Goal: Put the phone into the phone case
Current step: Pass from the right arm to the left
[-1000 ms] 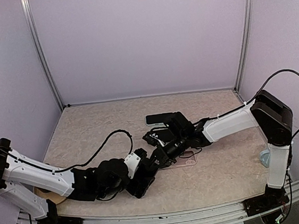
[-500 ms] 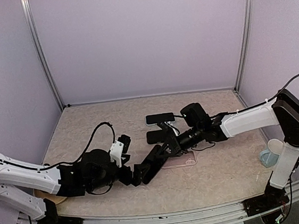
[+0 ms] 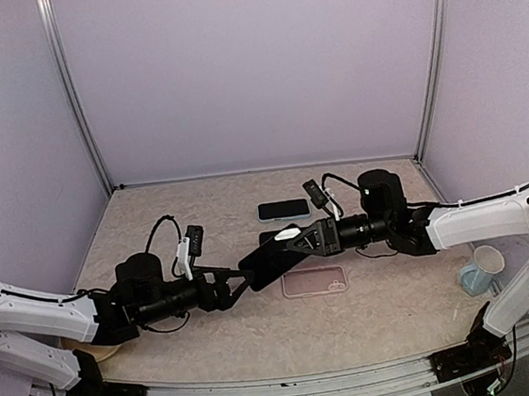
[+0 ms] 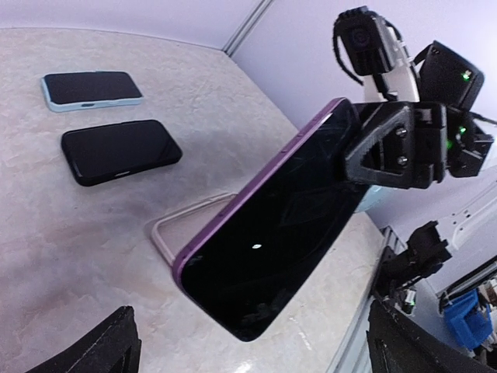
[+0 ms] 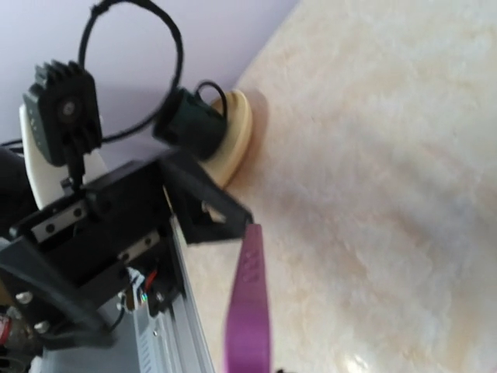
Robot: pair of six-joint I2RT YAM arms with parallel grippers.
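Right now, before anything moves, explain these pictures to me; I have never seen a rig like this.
Two robot arms are bolted at the near edge of a table. One picture looks down from above; the other two come from a camera on each wrist. The right pincer is shut on a purple phone, holding it tilted in the air. The left pincer is open near the phone's lower end, holding nothing. On the table lie a pale pink phone case, a black phone and a phone with a light blue rim.

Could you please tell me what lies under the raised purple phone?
A pale case lies on the table, partly beneath the phone. In the left wrist view, the phone covers most of it.
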